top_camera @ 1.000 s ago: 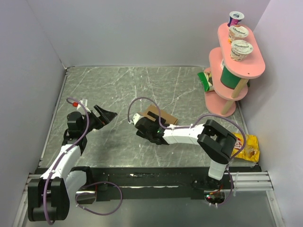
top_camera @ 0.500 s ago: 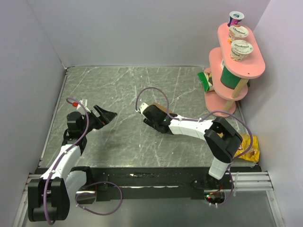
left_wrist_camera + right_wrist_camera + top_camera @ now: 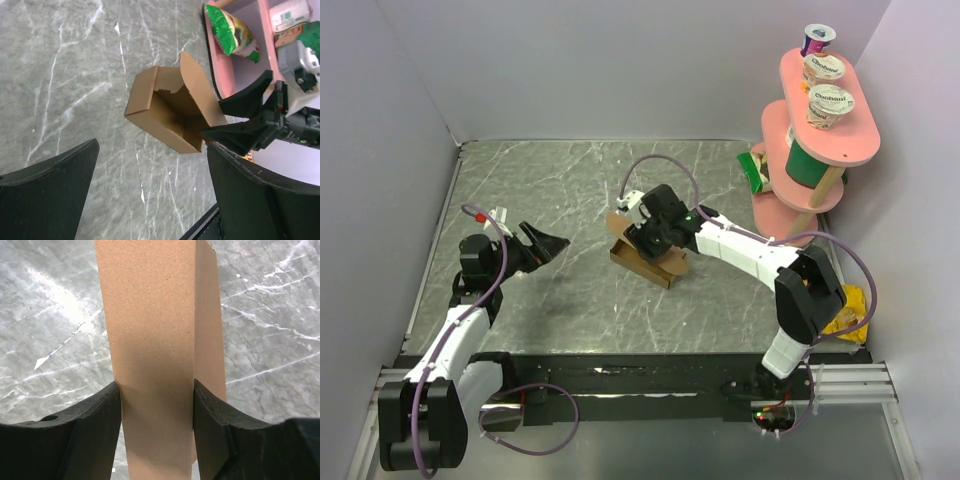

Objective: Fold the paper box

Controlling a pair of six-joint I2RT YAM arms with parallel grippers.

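The paper box [image 3: 645,262] is plain brown cardboard, partly formed, lying on the marble table near the middle. In the left wrist view it [image 3: 167,112] lies open with its hollow side and a rounded lid flap showing. My right gripper [image 3: 650,238] is shut on the box from its far side; in the right wrist view both black fingers [image 3: 92,435] press the sides of a cardboard panel [image 3: 152,350]. My left gripper [image 3: 548,245] is open and empty, a short way left of the box, pointing at it [image 3: 150,195].
A pink three-tier stand [image 3: 820,120] with yogurt cups and a green can stands at the back right. A green snack bag [image 3: 754,170] leans at its foot. A yellow chip bag [image 3: 845,310] lies at the right edge. Grey walls enclose the table.
My right gripper has risen a little, turned and closed on the box. The box has shifted slightly left and tipped up. The left arm has not moved.
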